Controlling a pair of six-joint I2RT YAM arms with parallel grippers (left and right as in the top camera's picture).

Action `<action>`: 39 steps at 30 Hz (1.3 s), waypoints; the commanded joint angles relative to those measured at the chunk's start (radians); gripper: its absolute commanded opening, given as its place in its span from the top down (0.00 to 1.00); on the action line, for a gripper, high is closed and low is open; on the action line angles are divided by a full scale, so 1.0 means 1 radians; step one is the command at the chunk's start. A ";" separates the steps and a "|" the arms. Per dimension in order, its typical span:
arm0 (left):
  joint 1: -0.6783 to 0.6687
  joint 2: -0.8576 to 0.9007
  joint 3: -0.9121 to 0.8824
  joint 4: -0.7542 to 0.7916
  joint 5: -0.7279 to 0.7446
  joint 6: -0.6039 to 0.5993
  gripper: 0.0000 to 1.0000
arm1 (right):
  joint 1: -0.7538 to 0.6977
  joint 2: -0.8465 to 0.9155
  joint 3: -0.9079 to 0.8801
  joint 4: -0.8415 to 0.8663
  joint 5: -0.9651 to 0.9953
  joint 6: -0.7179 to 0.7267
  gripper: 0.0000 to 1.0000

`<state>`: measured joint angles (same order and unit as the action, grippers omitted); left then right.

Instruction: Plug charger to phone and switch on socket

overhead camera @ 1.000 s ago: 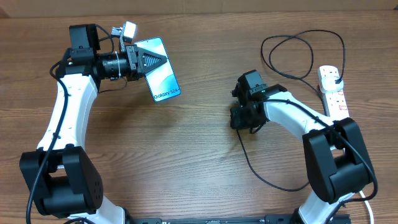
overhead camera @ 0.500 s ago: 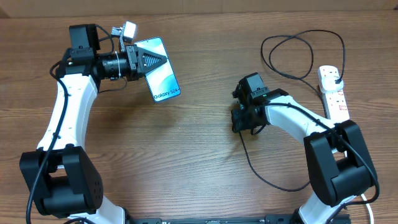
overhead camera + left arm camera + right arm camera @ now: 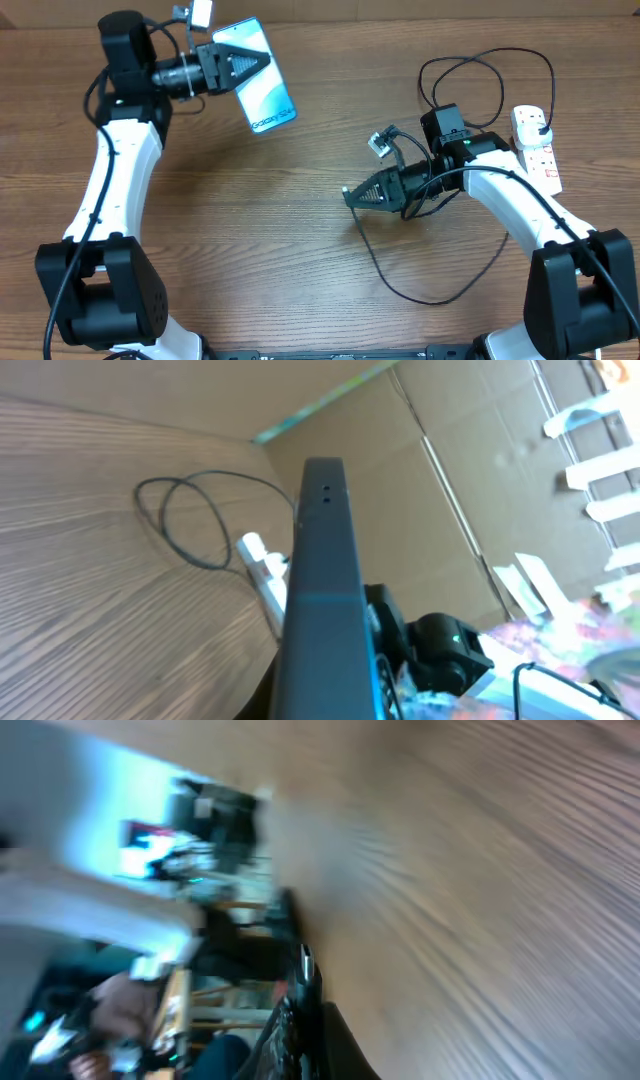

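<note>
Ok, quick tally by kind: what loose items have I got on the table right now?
phone: 1
charger: 1
socket: 1
Total: 3

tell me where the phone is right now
In the overhead view the phone is at the upper left, gripped by the left arm's fingers with its screen facing up, far across the table from the power strip at the right edge.

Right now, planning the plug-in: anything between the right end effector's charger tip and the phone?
Nothing visible: only bare table lies between the right end effector and the phone, held in the left end effector.
</note>
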<state>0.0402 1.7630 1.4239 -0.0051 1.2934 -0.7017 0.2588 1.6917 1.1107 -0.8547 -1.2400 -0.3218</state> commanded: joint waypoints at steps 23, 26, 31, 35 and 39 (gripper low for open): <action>-0.211 -0.029 0.017 0.033 0.047 -0.085 0.96 | 0.021 -0.008 0.016 0.680 -0.279 0.562 0.96; -0.210 -0.029 0.017 0.032 0.046 -0.085 0.96 | 0.020 -0.008 0.016 0.694 -0.279 0.562 0.96; -0.208 -0.029 0.017 0.032 0.034 -0.138 0.96 | -0.015 -0.008 0.016 0.696 -0.265 0.563 0.96; -0.206 -0.029 0.017 0.028 0.034 -0.137 0.96 | -0.026 -0.008 0.016 0.697 -0.266 0.576 0.96; -0.202 -0.029 0.017 0.028 -0.053 -0.159 0.96 | -0.014 -0.008 0.016 0.696 -0.311 0.584 0.96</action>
<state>-0.1722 1.7630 1.4239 0.0219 1.2984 -0.8211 0.2363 1.6917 1.1126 -0.1650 -1.5135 0.2546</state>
